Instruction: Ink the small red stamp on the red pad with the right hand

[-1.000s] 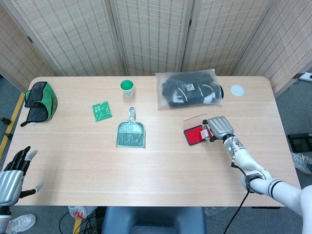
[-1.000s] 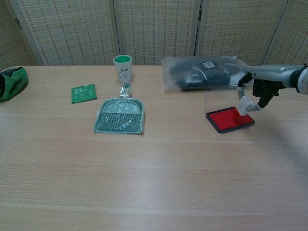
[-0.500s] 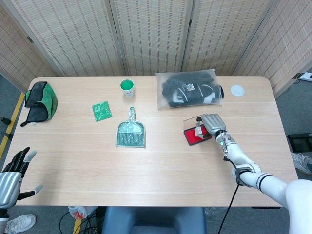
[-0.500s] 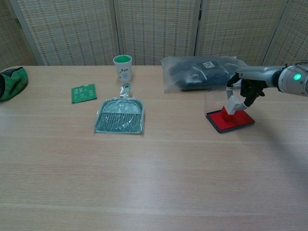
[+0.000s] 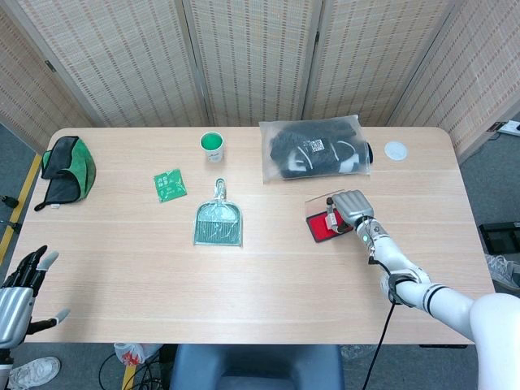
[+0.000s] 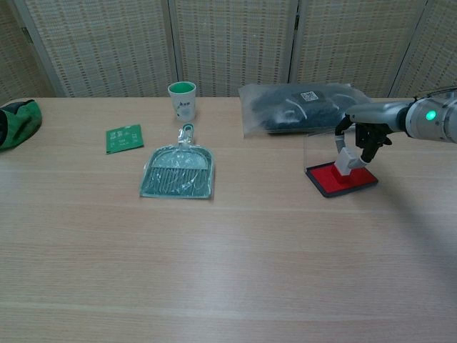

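Observation:
The red ink pad (image 6: pixel 341 179) lies open on the right part of the table, its clear lid (image 6: pixel 320 146) standing up behind it. My right hand (image 6: pixel 365 136) holds the small stamp (image 6: pixel 345 162), white on top with a red base, and presses the base down on the pad's red surface. From the head camera the stamp (image 5: pixel 331 219) shows at the fingers of the right hand (image 5: pixel 351 207), over the pad (image 5: pixel 321 227). My left hand (image 5: pixel 18 294) hangs off the table's near left corner, fingers apart and holding nothing.
A clear bag of black items (image 5: pixel 315 150) lies just behind the pad, with a white disc (image 5: pixel 396 150) to its right. A green dustpan (image 5: pixel 218 223), a green card (image 5: pixel 169 184), a green-lined cup (image 5: pixel 212 145) and a green-black pouch (image 5: pixel 67 166) sit further left.
My right hand moved the stamp left from the pad's right edge and lowered it onto the red surface. The left hand stayed about where it was.

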Controlling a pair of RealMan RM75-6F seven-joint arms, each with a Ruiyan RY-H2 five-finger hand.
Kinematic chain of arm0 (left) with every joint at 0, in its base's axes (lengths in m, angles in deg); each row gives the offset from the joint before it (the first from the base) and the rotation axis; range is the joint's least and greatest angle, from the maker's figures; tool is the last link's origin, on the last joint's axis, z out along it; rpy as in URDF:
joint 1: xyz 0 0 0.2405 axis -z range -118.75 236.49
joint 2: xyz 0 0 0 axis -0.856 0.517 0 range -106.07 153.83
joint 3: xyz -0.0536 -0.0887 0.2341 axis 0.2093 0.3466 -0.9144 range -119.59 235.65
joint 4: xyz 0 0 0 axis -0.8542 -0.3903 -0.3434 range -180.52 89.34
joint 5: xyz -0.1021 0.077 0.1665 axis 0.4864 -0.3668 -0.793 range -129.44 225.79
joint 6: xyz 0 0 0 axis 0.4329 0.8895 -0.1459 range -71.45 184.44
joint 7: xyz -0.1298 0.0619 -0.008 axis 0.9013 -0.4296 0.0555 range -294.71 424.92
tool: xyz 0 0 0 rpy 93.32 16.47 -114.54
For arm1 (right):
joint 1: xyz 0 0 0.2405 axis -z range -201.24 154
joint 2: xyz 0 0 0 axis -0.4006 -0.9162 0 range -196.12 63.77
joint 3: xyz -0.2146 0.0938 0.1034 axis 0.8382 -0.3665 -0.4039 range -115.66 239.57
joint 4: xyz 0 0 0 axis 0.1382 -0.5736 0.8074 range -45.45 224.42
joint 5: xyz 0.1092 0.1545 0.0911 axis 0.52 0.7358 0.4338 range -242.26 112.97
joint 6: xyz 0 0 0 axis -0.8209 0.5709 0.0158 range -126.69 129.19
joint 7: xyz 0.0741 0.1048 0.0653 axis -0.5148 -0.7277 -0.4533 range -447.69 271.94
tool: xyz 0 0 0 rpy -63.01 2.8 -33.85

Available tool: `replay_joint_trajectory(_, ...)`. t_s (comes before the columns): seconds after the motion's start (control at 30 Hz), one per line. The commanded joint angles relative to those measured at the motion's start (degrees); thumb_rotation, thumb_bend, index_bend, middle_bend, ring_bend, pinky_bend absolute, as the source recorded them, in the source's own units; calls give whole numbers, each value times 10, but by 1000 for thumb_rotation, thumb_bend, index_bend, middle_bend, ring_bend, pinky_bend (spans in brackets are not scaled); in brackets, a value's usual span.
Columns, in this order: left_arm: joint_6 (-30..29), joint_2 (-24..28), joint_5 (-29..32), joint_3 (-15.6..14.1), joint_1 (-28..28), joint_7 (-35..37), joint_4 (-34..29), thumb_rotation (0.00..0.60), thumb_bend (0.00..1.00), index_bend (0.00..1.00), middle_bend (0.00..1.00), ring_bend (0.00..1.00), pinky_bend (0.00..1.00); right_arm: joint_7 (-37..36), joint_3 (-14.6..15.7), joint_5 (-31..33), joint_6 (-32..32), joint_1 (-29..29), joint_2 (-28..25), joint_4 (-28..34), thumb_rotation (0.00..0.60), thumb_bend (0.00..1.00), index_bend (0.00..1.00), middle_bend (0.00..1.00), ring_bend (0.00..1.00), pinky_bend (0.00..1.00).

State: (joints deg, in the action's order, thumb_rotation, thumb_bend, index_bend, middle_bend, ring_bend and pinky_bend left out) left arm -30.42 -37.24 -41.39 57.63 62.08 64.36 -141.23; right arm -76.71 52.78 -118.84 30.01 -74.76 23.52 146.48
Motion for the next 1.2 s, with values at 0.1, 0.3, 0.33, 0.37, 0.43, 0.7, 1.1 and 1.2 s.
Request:
replay_joint_trajectory(0.1, -1, 1, -1, 0, -1, 1, -1, 600, 175, 51, 0, 0, 259, 10, 9, 14, -11, -10, 19, -26, 600, 325, 898, 1000, 796, 744)
replay_joint_trajectory(0.3, -4, 1, -3, 1, -2, 5, 0, 600, 175, 51, 0, 0, 259, 11, 14, 20, -22, -15, 39, -55, 600, 325, 898, 1000, 796, 744)
replay_joint_trajectory(0.33, -6, 1, -4, 1, -2, 5, 0, 600, 176, 51, 0, 0, 259, 9, 13, 18, -21, -15, 38, -54, 600, 325, 898, 1000, 796, 744)
replay_joint_trajectory(0.37, -7, 1, -5, 1, -3, 5, 1, 600, 176, 51, 0, 0, 259, 5, 11, 16, -17, -14, 35, -48, 600, 325, 898, 1000, 796, 744)
replay_joint_trajectory(0.43, -9, 0, -7, 1, -3, 5, 2, 600, 176, 50, 0, 0, 259, -3, 6, 9, -7, -11, 22, -29, 600, 325, 899, 1000, 796, 744)
replay_joint_trajectory(0.7, 6, -9, -5, 1, 4, -11, 2, 600, 175, 50, 0, 0, 259, -3, 1, -13, 55, 16, -79, 113, 600, 330, 899, 1000, 797, 744)
replay_joint_trajectory(1.1, 12, -16, -3, 4, 10, -17, 2, 600, 175, 45, 0, 0, 259, 38, 42, -34, 80, 33, -147, 249, 600, 347, 899, 997, 799, 744)
replay_joint_trajectory(1.2, 6, -15, -9, 3, 8, -16, 2, 600, 175, 42, 0, 0, 259, 53, 53, -34, 80, 30, -144, 261, 600, 352, 899, 989, 799, 744)
